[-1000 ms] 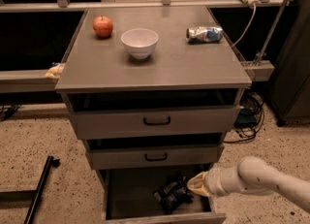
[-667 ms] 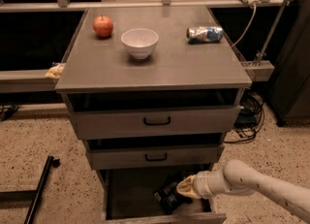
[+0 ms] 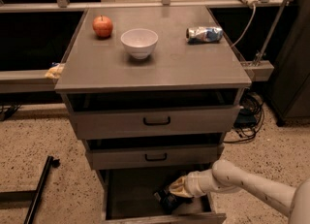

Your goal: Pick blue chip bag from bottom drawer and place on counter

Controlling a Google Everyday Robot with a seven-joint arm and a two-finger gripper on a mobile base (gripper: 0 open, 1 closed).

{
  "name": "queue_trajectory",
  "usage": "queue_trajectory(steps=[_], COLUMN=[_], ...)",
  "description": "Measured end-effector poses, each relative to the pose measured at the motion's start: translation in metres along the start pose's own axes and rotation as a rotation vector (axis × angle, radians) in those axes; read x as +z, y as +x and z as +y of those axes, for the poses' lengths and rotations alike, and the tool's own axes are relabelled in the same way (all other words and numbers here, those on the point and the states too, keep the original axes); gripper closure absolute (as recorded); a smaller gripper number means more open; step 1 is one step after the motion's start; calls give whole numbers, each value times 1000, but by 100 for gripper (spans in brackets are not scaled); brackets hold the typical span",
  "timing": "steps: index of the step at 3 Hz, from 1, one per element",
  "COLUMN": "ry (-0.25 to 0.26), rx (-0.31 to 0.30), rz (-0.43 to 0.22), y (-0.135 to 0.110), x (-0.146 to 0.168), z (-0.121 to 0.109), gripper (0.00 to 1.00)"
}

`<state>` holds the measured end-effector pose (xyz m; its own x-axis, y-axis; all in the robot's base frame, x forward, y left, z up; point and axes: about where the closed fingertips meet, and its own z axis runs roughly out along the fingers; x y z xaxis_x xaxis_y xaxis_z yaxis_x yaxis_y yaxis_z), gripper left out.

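Camera view: the gripper (image 3: 175, 190), at the end of a pale arm (image 3: 242, 185), reaches from the right into the open bottom drawer (image 3: 112, 196). It sits right against the blue chip bag (image 3: 166, 201), which lies in the drawer's near right part. Whether it grasps the bag or is released, I cannot tell. On the worktop (image 3: 184, 65) sit an apple (image 3: 102, 26) far left, a white bowl (image 3: 139, 42) beside it, and a crushed can (image 3: 204, 34) far right.

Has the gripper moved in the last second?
Yes. The gripper has moved left across the bottom drawer, away from its right wall, toward the blue chip bag.
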<state>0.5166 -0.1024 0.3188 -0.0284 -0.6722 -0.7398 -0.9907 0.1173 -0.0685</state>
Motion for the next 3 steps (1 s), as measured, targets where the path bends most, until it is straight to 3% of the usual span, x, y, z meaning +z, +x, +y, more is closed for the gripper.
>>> queue_trajectory(steps=[1,3], ry=[19,23], rx=[-46,-87], rz=[49,112], y=[20,65], x=[7,23], z=[-5,-17], gripper=[100,58])
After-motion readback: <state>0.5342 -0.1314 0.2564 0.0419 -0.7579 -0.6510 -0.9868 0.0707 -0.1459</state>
